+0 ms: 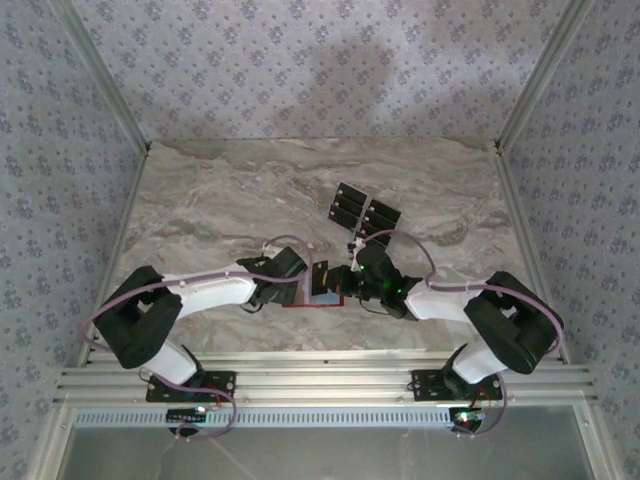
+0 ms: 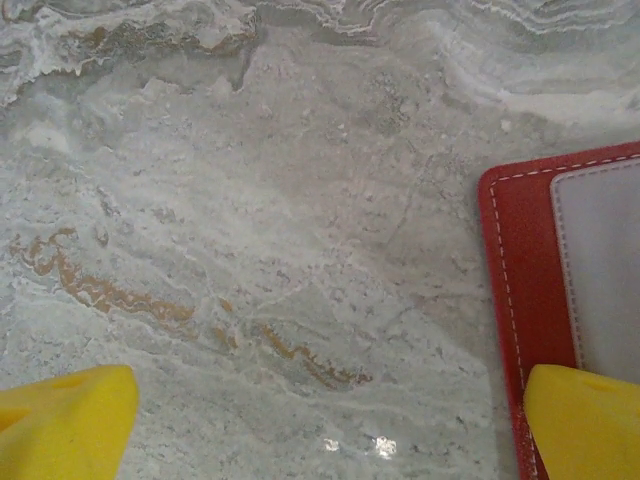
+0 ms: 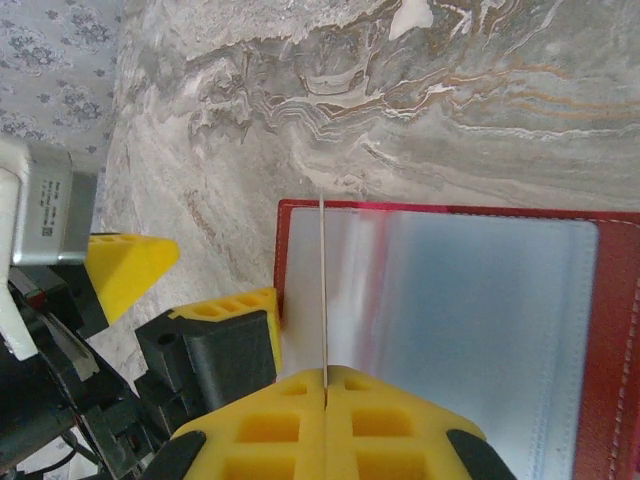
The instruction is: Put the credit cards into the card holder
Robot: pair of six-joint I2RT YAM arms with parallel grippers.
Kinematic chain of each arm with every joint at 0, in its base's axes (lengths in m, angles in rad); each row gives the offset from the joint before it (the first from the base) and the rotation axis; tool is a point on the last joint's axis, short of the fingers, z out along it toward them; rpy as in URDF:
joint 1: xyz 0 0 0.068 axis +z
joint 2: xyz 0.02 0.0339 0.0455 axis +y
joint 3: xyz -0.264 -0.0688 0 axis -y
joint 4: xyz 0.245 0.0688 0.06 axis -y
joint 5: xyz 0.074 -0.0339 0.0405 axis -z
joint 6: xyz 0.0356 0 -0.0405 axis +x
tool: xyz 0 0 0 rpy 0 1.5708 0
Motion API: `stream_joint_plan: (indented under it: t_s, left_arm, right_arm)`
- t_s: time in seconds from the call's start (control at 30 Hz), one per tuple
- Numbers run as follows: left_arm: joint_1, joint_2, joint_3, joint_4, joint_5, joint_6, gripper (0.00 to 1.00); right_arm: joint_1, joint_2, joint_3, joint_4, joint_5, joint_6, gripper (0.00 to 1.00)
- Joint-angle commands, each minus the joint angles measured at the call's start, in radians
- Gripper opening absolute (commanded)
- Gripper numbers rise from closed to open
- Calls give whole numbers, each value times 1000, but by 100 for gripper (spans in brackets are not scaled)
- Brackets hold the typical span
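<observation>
Card holder (image 3: 480, 330) open beneath right gripper (image 3: 325, 375) pinching credit card (image 3: 322, 280) edge-on; left gripper (image 2: 325, 420) gapes

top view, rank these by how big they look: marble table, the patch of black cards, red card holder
1. marble table
2. patch of black cards
3. red card holder. It is partly hidden, so its place below the cards is unsure.

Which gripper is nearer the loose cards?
Right. The right gripper, holding a card over the wallet, is close before the loose cards; the left gripper sits further left, at the wallet's edge.
</observation>
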Motion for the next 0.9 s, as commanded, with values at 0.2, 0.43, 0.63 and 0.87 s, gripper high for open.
stream_joint_plan:
  t_s: [0.2,0.43,0.63,0.87]
  left_arm:
    - [-81,-61,90,-89,-104,-6,100]
    - [-82,-47,115,-51,-81,25,100]
    - [-83,20,99,-25,-68,14,100]
    - [-79,52,62,-49,-73,-15,100]
  right_arm:
    - [3,23,-32,15,28,10,0]
    - [-2,30,-43,15,33,13,0]
    - [-8,33,-49,16,33,21,0]
    - [-17,33,-62,19,33,28,0]
